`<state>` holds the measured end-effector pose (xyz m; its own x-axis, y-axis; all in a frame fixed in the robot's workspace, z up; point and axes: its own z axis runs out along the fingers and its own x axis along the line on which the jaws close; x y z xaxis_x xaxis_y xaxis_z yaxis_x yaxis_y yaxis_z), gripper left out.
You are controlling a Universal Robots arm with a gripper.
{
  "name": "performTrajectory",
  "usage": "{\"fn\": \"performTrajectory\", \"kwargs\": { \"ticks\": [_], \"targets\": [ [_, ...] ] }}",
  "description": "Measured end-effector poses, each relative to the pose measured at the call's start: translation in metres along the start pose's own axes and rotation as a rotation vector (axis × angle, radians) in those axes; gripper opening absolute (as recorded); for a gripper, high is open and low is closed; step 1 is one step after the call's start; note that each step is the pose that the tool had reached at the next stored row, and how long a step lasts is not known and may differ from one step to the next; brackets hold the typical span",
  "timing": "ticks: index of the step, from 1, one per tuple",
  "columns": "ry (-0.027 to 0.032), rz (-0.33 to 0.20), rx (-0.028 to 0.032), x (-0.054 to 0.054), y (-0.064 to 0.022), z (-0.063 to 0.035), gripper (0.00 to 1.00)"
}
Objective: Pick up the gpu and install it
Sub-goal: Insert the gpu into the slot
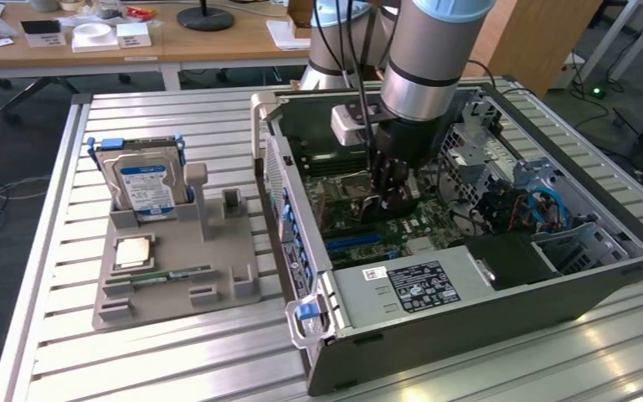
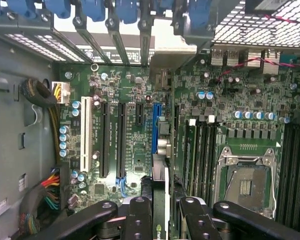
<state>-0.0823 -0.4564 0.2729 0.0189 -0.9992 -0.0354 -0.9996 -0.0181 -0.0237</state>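
**Fig. — Gpu held over the open PC.** Ext. view: the arm point(image 1: 428, 50) reaches down into the case point(image 1: 501, 327). The case lies on its side w/ the panel off, on a slatted metal table point(image 1: 165, 360). The gripper point(image 1: 394, 197) sits low inside the case, just above the motherboard point(image 2: 135, 150).

Wrist view: the black fingers point(image 2: 140, 215) clamp the gpu point(image 2: 160, 192) between them — jaws part-closed, pressing on both faces of the card. The gpu is seen edge-on, in line w/ the blue slot point(image 2: 156, 127), and its edge overlaps one end of that slot. Whether card & slot touch can't be told. A CPU socket point(image 2: 245, 185) lies further along the board.

At the ext. view's left of the case is a grey holder point(image 1: 165, 293). A hard drive point(image 1: 143, 184) stands upright in it, and a memory stick point(image 1: 177, 274) lies flat.
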Motion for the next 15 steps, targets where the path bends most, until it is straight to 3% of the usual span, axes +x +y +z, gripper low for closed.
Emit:
{"fn": "performTrajectory", "kwargs": {
  "ticks": [15],
  "targets": [
    [-0.0001,0.0,0.0,0.0038,0.0064,0.0036,0.26]
  ]
}}
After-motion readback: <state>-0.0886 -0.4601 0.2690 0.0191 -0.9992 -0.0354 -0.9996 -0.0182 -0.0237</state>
